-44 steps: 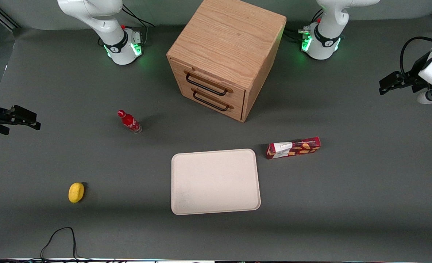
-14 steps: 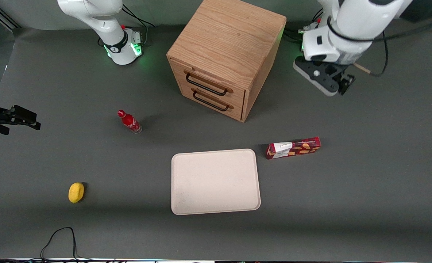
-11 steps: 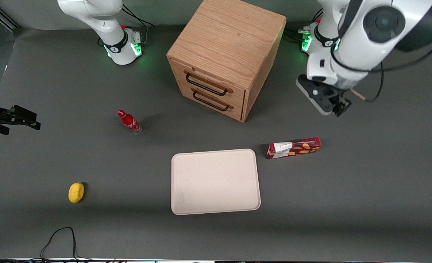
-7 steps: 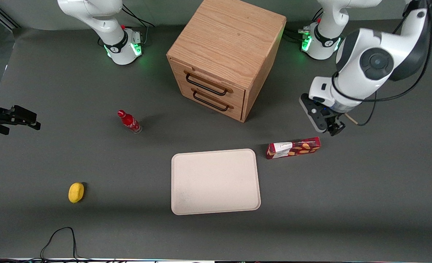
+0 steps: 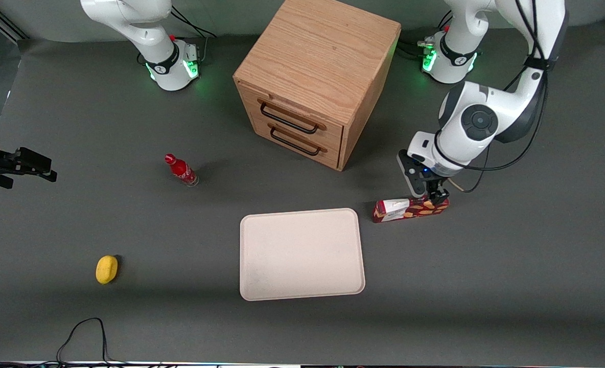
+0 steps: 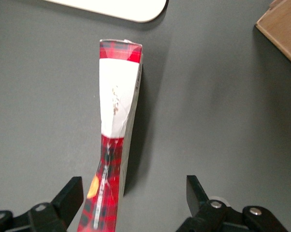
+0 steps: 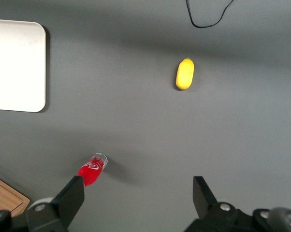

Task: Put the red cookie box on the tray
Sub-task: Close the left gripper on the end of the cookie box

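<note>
Tool [image 5: 432, 195] hides red cookie box [image 5: 403, 209] end; tray [image 6: 131, 8] mostly cropped.

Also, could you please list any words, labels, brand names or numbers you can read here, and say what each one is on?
No text can be read.
Red cookie box: white label with faint marks, illegible.
Small red bottle: white script, too small to read.
Drawer cabinet, tray, yellow object: no markings.
The gripper is open, around the box's end.

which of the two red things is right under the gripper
The red cookie box, lying beside the tray, with the open gripper above one end. The small red bottle stands toward the parked arm's end.
</note>
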